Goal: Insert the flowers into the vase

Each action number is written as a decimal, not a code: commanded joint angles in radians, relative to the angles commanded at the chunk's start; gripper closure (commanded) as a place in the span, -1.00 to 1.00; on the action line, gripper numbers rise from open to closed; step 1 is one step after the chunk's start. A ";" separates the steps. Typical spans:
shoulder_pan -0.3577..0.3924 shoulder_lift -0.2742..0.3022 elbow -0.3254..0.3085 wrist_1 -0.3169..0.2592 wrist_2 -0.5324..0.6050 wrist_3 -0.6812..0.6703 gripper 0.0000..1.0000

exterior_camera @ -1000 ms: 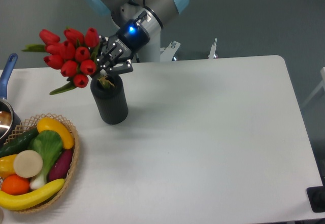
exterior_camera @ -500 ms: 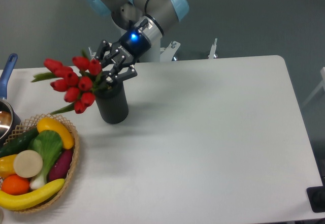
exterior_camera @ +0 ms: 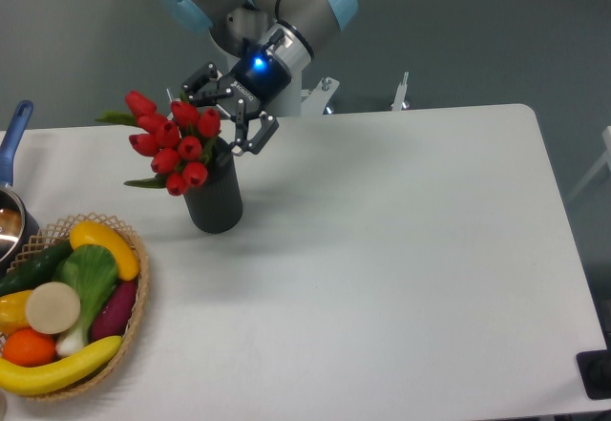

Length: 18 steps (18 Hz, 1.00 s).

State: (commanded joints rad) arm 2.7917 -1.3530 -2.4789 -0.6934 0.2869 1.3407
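Fingers seen spread wide just above and behind the vase mouth; nothing is held between them, though one tip is close to or touching the blooms — cannot be told which. Arm is angled down from upper centre, blue light lit at the wrist.

Flowers: stems are lodged in the vase, heads leaning out to the camera-left side over the rim, a green leaf sticking out low on that side. How deep the stems are seated is hidden by the blooms. Vase stands upright on the tabletop, toward the back-left.

Progress, as judged: insertion looks essentially done, bunch is released and carried by the vase alone. Left: fingers to be lifted clear w/o snagging blooms; poss. the bunch to be straightened, since the lean is marked.

Nearby: wicker basket of fruit & veg at front left, well apart from the vase; pot w/ blue handle at the left edge.
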 joint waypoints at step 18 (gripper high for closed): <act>0.364 -0.170 0.302 0.000 0.555 -0.002 -1.00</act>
State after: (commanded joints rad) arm 3.1554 -1.5228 -2.1772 -0.6933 0.8419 1.3392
